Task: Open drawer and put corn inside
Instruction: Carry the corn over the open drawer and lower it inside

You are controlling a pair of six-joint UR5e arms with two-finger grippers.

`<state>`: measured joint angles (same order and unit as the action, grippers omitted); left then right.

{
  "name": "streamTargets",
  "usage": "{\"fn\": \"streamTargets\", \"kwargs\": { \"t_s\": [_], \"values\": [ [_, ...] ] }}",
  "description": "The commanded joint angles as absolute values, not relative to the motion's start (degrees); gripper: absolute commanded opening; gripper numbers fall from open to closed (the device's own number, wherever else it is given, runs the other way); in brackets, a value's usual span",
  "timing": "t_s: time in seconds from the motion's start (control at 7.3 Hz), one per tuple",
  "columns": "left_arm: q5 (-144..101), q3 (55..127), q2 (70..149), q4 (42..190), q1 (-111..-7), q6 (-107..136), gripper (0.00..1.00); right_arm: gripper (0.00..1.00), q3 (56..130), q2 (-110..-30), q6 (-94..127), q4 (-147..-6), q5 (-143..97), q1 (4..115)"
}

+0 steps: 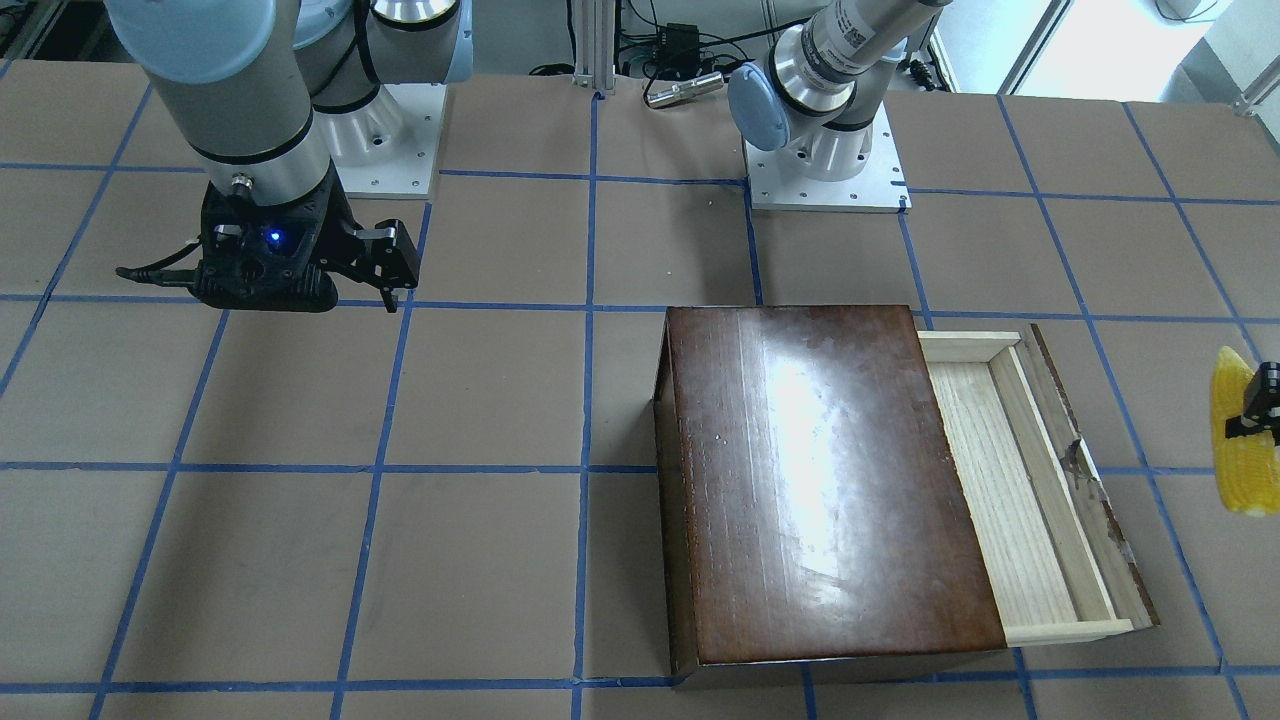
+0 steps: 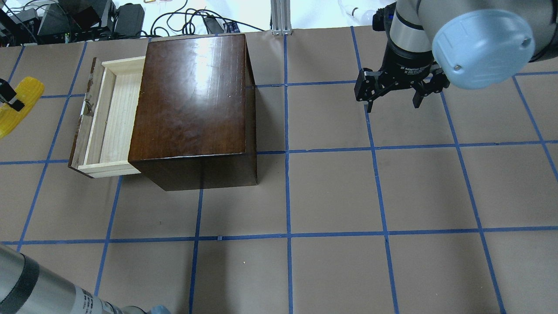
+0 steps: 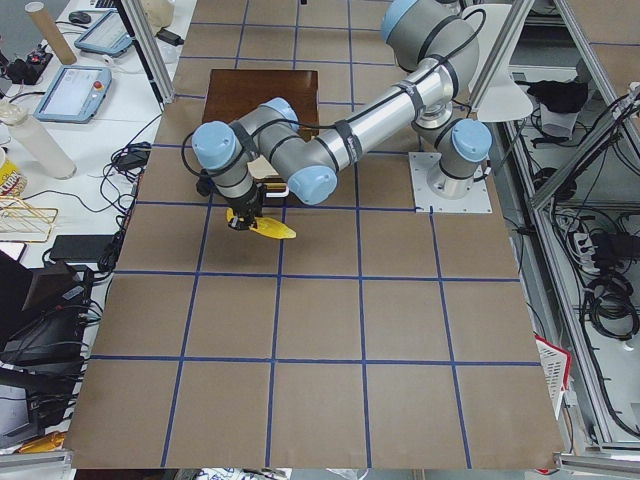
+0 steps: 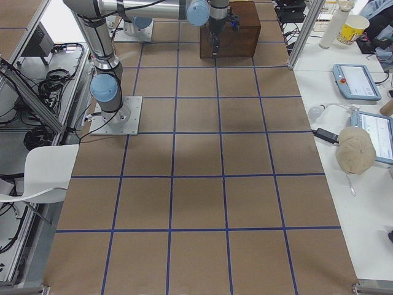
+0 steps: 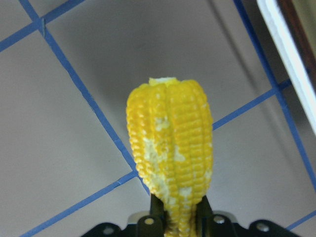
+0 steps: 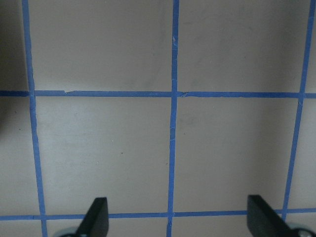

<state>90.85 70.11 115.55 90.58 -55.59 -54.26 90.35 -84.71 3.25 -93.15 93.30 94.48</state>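
The drawer [image 2: 111, 117] is pulled out of the dark brown box [image 2: 192, 96], and its pale wood tray is open and empty; it also shows in the front-facing view [image 1: 1000, 490]. My left gripper [image 5: 180, 217] is shut on the middle of the yellow corn [image 5: 170, 148]. It holds the corn [image 2: 28, 89] above the table, beyond the drawer's front panel and apart from it. The corn also shows at the right edge of the front-facing view [image 1: 1235, 470]. My right gripper [image 2: 392, 104] is open and empty over bare table, far from the box.
The table is brown paper with a blue tape grid [image 6: 173, 94]. The arm bases [image 1: 825, 160] stand at the robot's side of the table. Cables and electronics [image 2: 87, 19] lie past the far edge.
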Motion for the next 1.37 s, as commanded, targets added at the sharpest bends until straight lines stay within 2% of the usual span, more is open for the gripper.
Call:
{"fn": "streamTargets", "kwargs": {
  "t_s": [0.0,0.68,1.23],
  "values": [
    [90.8,70.1,112.5,92.5,-59.7,-40.8,0.01,1.0,90.4,-84.6,3.3,-93.1,93.3,94.5],
    [89.7,72.9,110.9,95.3,-69.5,-20.2,0.01,1.0,90.4,-84.6,3.3,-93.1,93.3,94.5],
    [89.0,73.9,113.6,94.7,-71.1,-21.4,0.02,1.0,90.4,-84.6,3.3,-93.1,93.3,94.5]
  ]
}}
